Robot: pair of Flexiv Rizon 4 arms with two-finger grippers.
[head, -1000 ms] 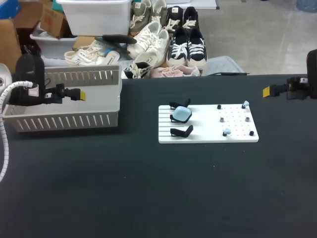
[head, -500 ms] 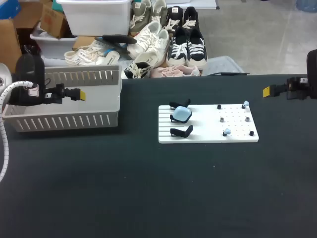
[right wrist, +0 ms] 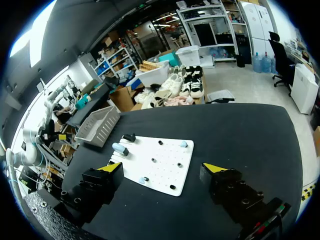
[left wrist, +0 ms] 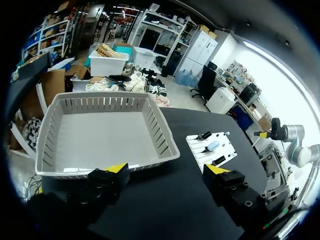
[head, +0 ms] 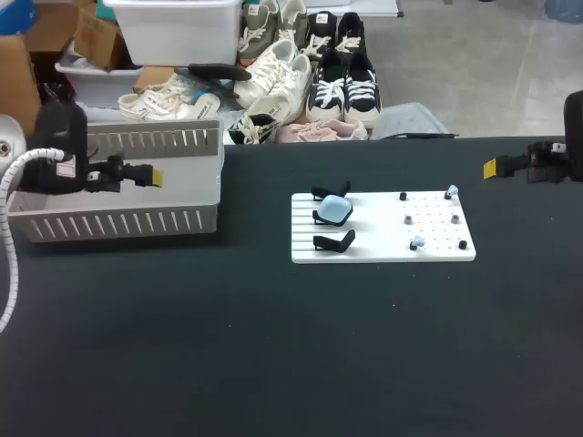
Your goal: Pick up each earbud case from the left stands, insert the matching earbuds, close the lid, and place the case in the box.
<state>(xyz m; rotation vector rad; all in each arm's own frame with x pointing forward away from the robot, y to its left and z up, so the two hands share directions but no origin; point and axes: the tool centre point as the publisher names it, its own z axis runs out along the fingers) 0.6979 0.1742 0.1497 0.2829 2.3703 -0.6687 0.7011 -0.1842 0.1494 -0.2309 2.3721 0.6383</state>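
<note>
Our left hand point(head: 153, 175), open and empty, has edged slightly rightward beside the box point(head: 118, 221). The blue earbud case point(head: 334, 211) waits untouched on its stand on the white board point(head: 364, 251). Our right hand point(head: 492, 167), also open, has not moved. No pickup has begun.

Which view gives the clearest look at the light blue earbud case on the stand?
The head view: the light blue case is unobstructed, seen from above near the middle. The right wrist view shows it smaller and side-on; the left wrist view at about the same size.
</note>
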